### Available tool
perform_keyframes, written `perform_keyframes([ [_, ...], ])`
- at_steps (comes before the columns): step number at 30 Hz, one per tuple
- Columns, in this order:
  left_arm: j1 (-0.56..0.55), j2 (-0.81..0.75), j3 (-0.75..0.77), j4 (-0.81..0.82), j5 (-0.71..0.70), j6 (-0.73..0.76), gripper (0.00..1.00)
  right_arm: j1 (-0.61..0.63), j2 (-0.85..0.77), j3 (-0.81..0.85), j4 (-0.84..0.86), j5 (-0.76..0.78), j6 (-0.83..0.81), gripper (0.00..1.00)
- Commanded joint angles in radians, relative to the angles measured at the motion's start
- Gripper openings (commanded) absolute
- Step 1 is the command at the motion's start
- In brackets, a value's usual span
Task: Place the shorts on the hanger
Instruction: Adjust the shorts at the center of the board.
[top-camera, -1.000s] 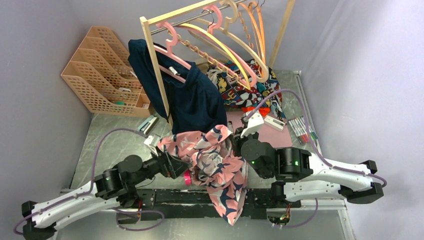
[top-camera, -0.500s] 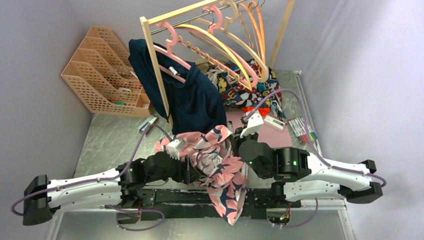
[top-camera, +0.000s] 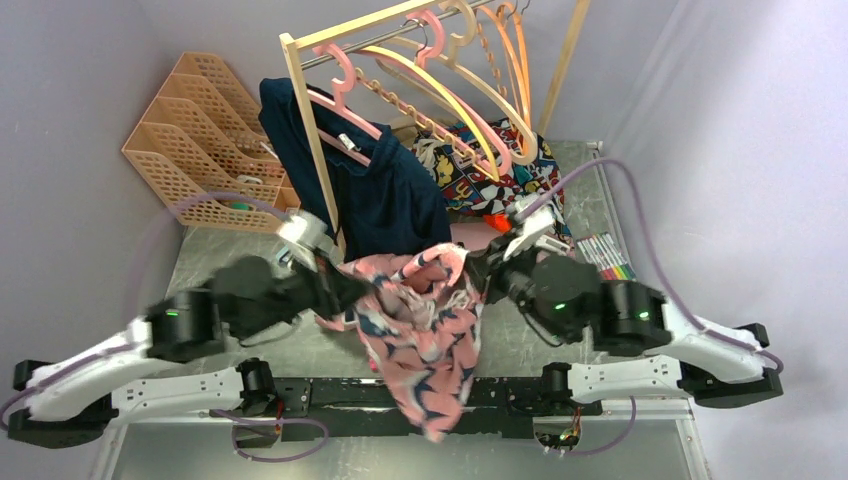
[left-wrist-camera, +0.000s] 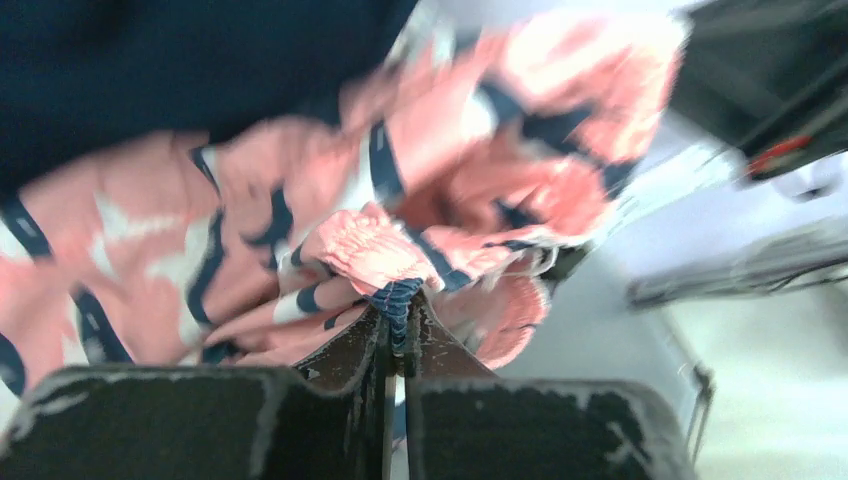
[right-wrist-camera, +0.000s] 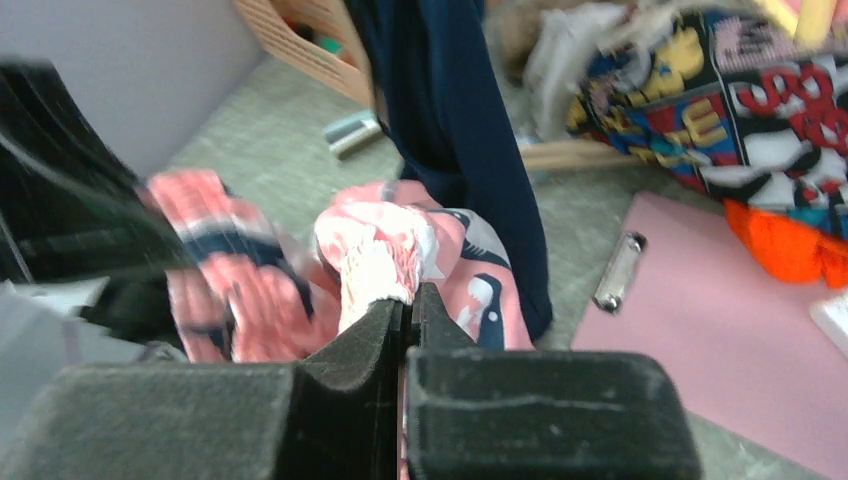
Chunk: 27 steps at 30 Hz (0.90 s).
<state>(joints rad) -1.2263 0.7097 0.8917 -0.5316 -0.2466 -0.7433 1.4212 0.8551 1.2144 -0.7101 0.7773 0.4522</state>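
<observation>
Over the bench (top-camera: 225, 270) near its front edge, the shorts (top-camera: 425, 330) hang stretched between the left pincer (left-wrist-camera: 398, 322), clamped on a navy-trimmed fold, and the right pincer (right-wrist-camera: 408, 300), clamped on gathered fabric, probably to spread them open for the hanger (top-camera: 440, 97) on the rear rail (top-camera: 365, 42); no writing is legible.
</observation>
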Motion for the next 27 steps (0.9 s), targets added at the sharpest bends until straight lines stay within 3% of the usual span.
perform_keyframes([
  [1,-0.004,0.003,0.411,-0.248,-0.175,0.199,0.07,-0.004,0.009,0.253,0.026,-0.15,-0.175,0.0],
  [5,-0.004,0.118,0.794,-0.344,-0.215,0.348,0.07,-0.005,0.104,0.556,0.034,-0.301,-0.297,0.0],
  [8,-0.004,0.143,0.925,-0.282,-0.198,0.448,0.07,-0.004,0.125,0.661,0.088,-0.409,-0.341,0.0],
  [13,-0.004,0.084,0.813,-0.204,-0.209,0.462,0.07,-0.004,0.043,0.452,0.161,-0.301,-0.331,0.0],
  [20,-0.004,0.019,0.695,-0.268,-0.293,0.414,0.07,-0.004,-0.037,0.199,0.044,-0.235,-0.191,0.0],
  [22,-0.004,0.056,0.801,-0.254,-0.312,0.489,0.07,-0.004,0.012,0.329,0.008,-0.241,-0.242,0.0],
  [24,-0.004,0.192,1.048,-0.271,-0.296,0.586,0.07,-0.004,0.118,0.618,-0.04,-0.3,-0.319,0.0],
  [26,-0.003,0.33,1.348,-0.307,-0.22,0.649,0.07,-0.005,0.226,0.898,-0.02,-0.461,-0.374,0.0],
  [27,0.001,0.368,1.459,-0.302,-0.174,0.666,0.07,-0.006,0.238,0.962,0.024,-0.595,-0.389,0.0],
])
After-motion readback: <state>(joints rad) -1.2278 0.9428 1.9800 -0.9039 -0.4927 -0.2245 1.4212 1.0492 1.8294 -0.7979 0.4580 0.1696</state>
